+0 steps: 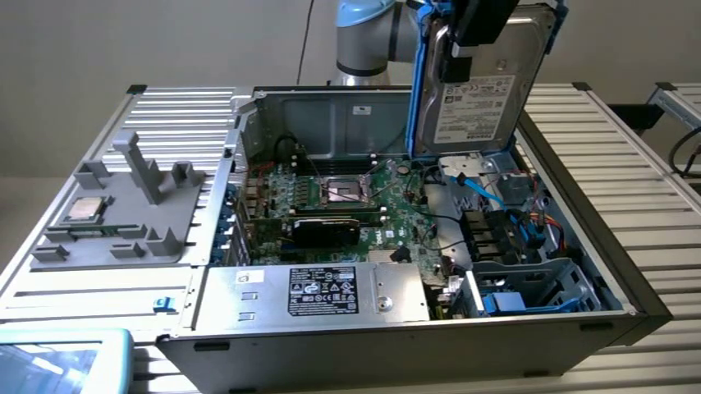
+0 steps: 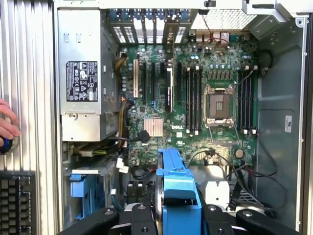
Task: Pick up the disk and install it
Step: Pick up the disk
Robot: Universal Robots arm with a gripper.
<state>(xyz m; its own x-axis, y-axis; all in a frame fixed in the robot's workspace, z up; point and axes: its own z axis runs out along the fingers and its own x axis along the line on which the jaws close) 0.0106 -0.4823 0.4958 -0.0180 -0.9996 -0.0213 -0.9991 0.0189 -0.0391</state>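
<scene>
Ribbed metal table point(image 1: 625, 164) bearing an open computer case point(image 1: 383, 353) laid on its side.
Held item: the disk point(image 1: 482, 90), in a blue carrier, stands on edge, clamped between the fingers of the gripper point(image 1: 482, 25) above the case interior. The print on its white label is illegible.
Below the gripper: motherboard point(image 2: 151, 110) marked "DELL".
Farther off: power supply point(image 2: 80, 39) with a black label, text unreadable.
Beyond that: a person's hand point(image 2: 6, 126) on the table.

Silver disk point(image 1: 482, 90) in blue carrier point(image 1: 418, 90), upright, label visible, above open case point(image 1: 383, 349)
</scene>
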